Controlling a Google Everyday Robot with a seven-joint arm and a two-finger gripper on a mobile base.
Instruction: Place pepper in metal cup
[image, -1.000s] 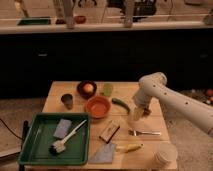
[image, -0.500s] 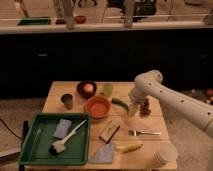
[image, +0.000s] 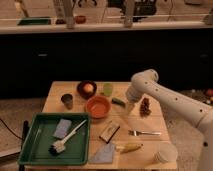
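Note:
A small green pepper (image: 118, 102) lies on the wooden table (image: 150, 122) just right of the orange bowl (image: 98, 106). The dark metal cup (image: 67, 101) stands upright near the table's left edge, left of the orange bowl. My gripper (image: 129, 108) hangs from the white arm (image: 165, 100) and points down at the table, just right of the pepper and slightly nearer the front. It holds nothing that I can see.
A green tray (image: 37, 150) with a brush and a sponge is at front left. A dark bowl (image: 87, 89) with a round fruit and a green cup (image: 108, 89) stand at the back. A pinecone-like object (image: 145, 106), fork (image: 145, 133), banana (image: 128, 148), cloth and white cup (image: 166, 153) lie right and front.
The arm has moved a little left and the gripper has come closer to the pepper, still above the table. The objects on the table have not moved.

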